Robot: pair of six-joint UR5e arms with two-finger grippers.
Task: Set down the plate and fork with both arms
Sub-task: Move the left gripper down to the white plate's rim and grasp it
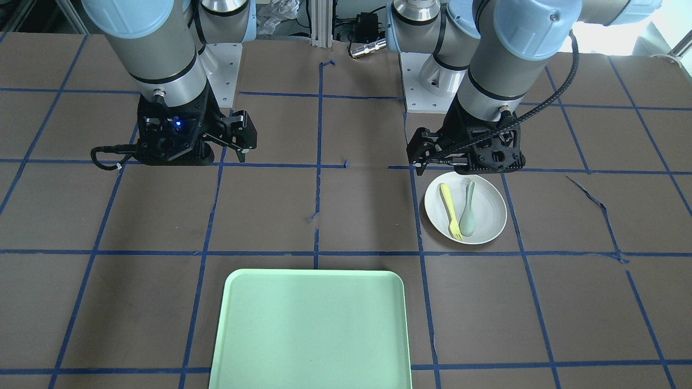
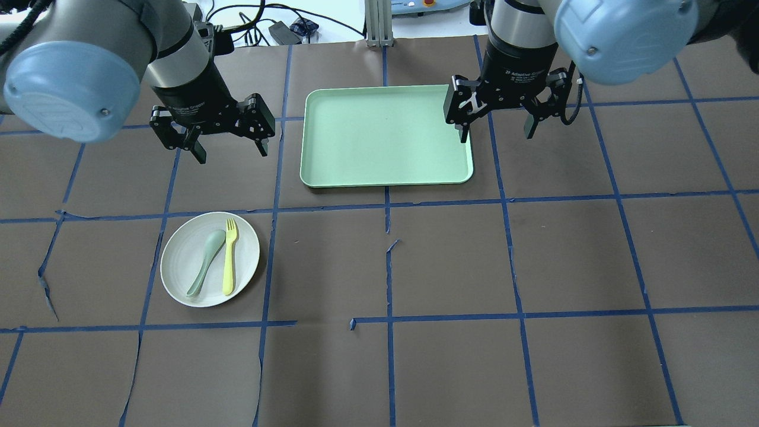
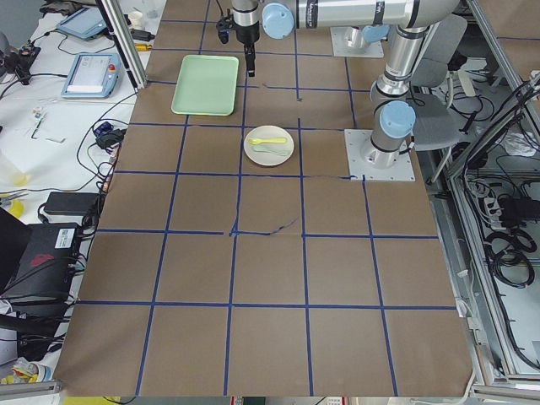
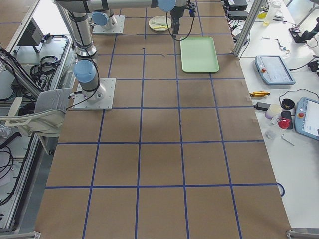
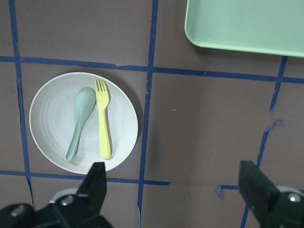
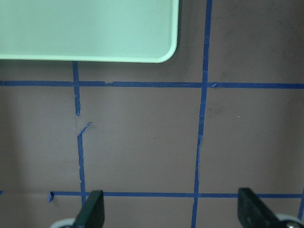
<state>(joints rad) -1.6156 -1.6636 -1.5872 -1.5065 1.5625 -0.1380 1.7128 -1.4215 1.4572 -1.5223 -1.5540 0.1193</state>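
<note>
The off-white plate (image 2: pixel 178 261) lies on the table's left half, nearer the robot than the tray. It also shows in the front view (image 1: pixel 489 202) and the left wrist view (image 5: pixel 52 114). The yellow fork (image 2: pixel 229 261) (image 1: pixel 450 210) (image 5: pixel 103 123) lies on the plate next to a spoon. My left gripper (image 2: pixel 231 151) (image 5: pixel 175 194) hangs open and empty above the table, beyond the plate and left of the tray. My right gripper (image 2: pixel 497 135) (image 6: pixel 172 209) hangs open and empty above the tray's right edge.
A pale green-grey spoon (image 2: pixel 204 264) (image 5: pixel 80 118) lies on the plate left of the fork. The empty mint-green tray (image 2: pixel 385 136) (image 1: pixel 313 329) (image 6: pixel 85 28) lies at the table's far middle. Brown paper with blue tape lines covers the table.
</note>
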